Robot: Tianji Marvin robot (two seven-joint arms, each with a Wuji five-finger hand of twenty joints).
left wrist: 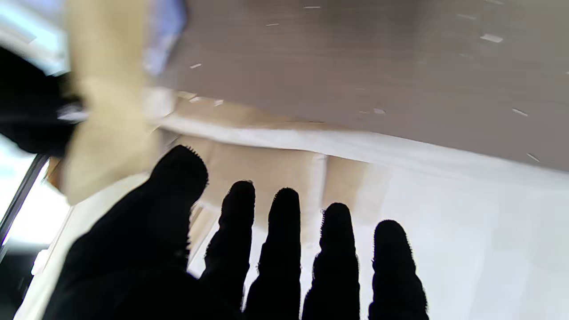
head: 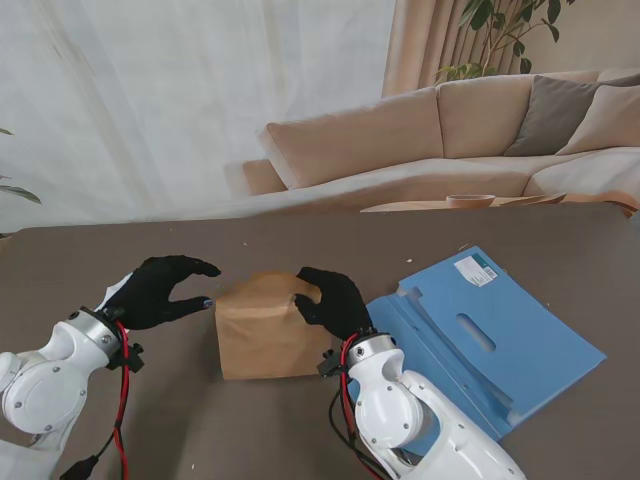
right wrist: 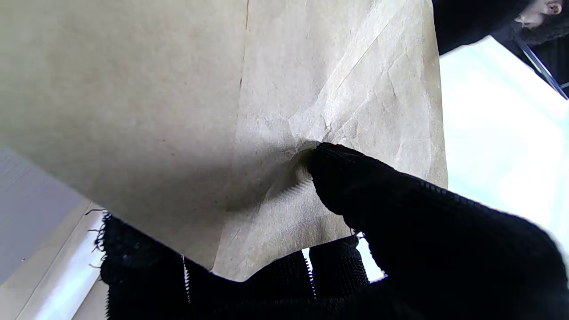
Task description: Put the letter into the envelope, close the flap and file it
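Black-gloved, the right hand [head: 333, 300] sits low in the centre of the stand frame, pinching the envelope [head: 262, 328] at its right upper edge; the wrist view shows its thumb [right wrist: 355, 178] pressed into creased paper with fingers behind. At centre left, the left hand [head: 160, 290] is spread, holding nothing, its fingertips just beside the envelope's left edge. That envelope is brown kraft paper, roughly square, wrinkled, with a centre seam. A smooth blue folder [head: 490, 335] lies on the brown table [head: 330, 240], at the right.
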